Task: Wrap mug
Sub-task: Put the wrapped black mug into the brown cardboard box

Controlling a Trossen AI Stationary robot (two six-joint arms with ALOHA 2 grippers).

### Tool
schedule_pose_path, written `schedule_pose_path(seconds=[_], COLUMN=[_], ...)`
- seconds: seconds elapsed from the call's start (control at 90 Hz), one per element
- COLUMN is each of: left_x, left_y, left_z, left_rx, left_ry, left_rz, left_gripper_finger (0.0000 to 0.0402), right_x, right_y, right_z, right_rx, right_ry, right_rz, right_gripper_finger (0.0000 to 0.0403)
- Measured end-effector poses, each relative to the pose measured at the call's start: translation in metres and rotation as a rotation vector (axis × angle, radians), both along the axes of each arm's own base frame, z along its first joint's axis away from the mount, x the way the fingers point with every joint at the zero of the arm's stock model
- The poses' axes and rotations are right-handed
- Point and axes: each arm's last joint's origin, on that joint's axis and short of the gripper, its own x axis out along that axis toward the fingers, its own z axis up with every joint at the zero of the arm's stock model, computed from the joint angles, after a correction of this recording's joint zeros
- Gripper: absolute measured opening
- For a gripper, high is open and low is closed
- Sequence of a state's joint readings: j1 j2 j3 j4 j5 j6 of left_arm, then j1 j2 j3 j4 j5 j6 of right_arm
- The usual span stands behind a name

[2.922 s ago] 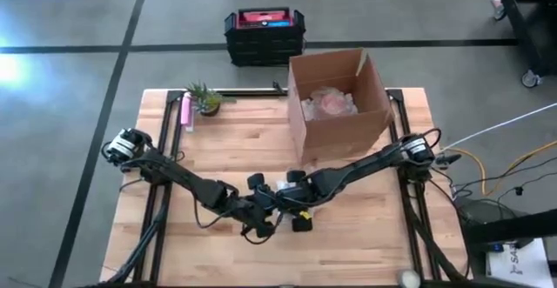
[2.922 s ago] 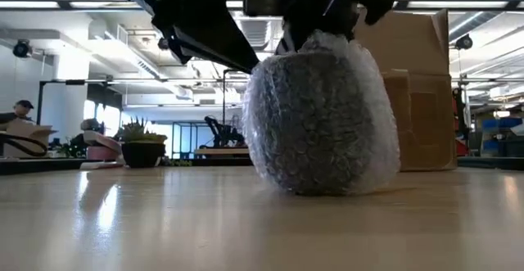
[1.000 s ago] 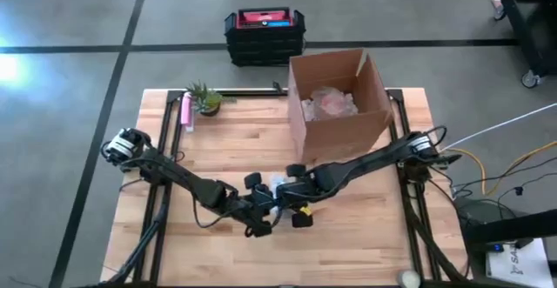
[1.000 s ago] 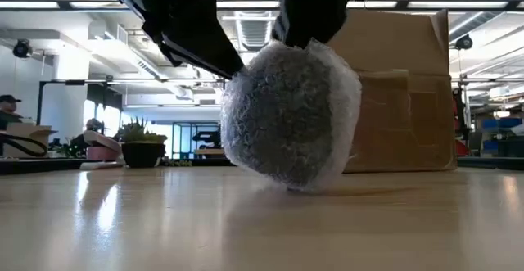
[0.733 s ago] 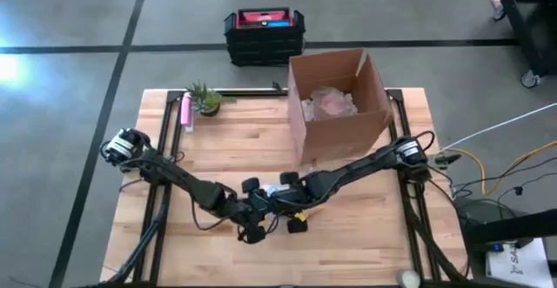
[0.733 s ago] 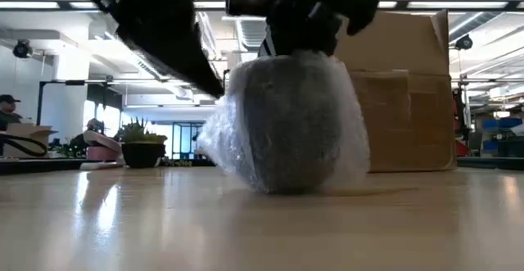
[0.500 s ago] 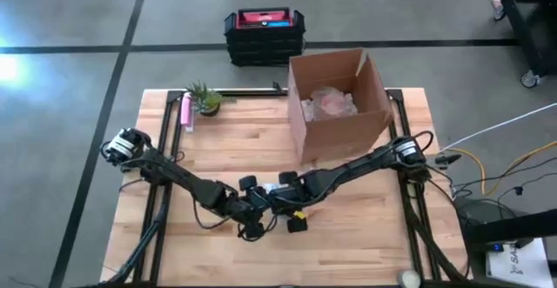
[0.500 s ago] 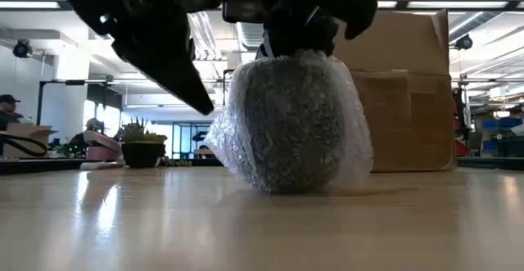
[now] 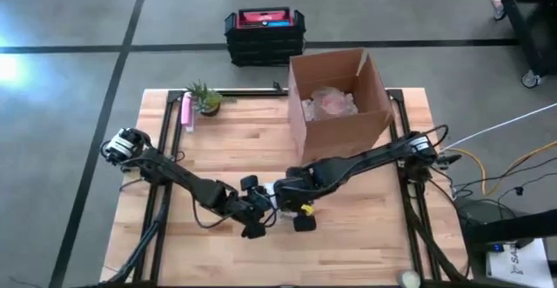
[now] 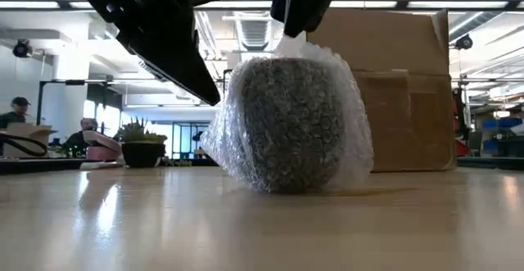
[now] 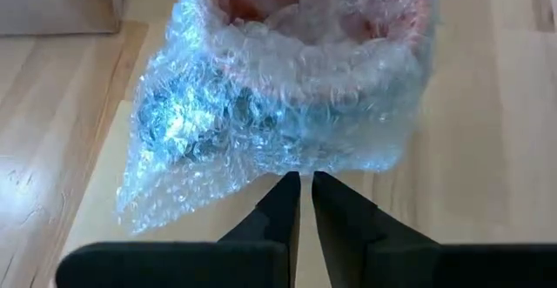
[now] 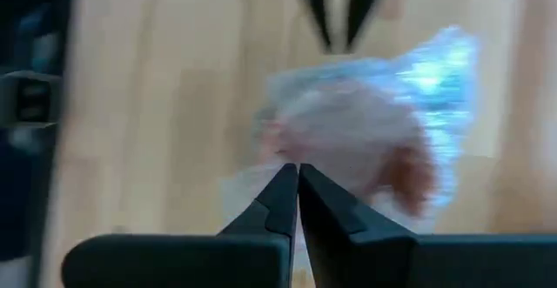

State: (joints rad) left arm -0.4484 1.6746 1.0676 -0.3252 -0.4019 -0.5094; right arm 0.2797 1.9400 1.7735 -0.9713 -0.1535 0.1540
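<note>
The bubble-wrapped grey mug had settled upright; the closed left gripper and right gripper, pinching wrap, were tucking ends—next, probably boxing.

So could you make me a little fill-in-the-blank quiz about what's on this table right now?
1. The mug stands on the table wrapped in ____ wrap.
2. Behind the mug stands an open cardboard ____, on the right arm's side.
3. The right tool is above the mug, while the left tool is at the wrap's loose ____.
4. At the far left corner, beside a pink tube, sits a small potted ____.

Missing words: bubble; box; edge; plant
</note>
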Motion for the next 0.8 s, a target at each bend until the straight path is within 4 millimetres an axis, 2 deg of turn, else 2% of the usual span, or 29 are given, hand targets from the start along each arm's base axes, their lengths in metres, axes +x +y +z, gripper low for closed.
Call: schedule_pose_path(seconds=[0.078,0.2,0.344,0.5,0.656,0.8], left_x=[0.000,-0.001,-0.001,-0.001,-0.002,-0.002], left_y=[0.000,-0.001,-0.001,-0.001,0.000,0.000], left_z=[0.000,0.000,0.000,-0.001,-0.001,-0.002], left_rx=[-0.002,-0.002,-0.002,-0.003,-0.008,-0.016], left_ry=[0.002,0.005,0.007,0.009,0.012,0.014], left_rz=[0.001,0.001,0.002,0.001,0.008,0.020], left_gripper_finger=[0.0022,0.0023,0.0022,0.0022,0.0023,0.0024], right_x=[-0.001,-0.001,0.002,0.007,0.012,0.018], right_y=[0.008,0.017,0.017,0.019,0.023,0.024], right_z=[-0.003,-0.010,-0.019,-0.036,-0.058,-0.082], right_rx=[0.000,-0.030,-0.182,-0.179,-0.174,-0.202], right_ry=[-0.001,-0.007,-0.033,0.009,0.060,0.095], right_rz=[0.033,0.066,0.000,-0.009,0.009,0.051], right_gripper_finger=[0.0032,0.0096,0.0181,0.0240,0.0249,0.0207])
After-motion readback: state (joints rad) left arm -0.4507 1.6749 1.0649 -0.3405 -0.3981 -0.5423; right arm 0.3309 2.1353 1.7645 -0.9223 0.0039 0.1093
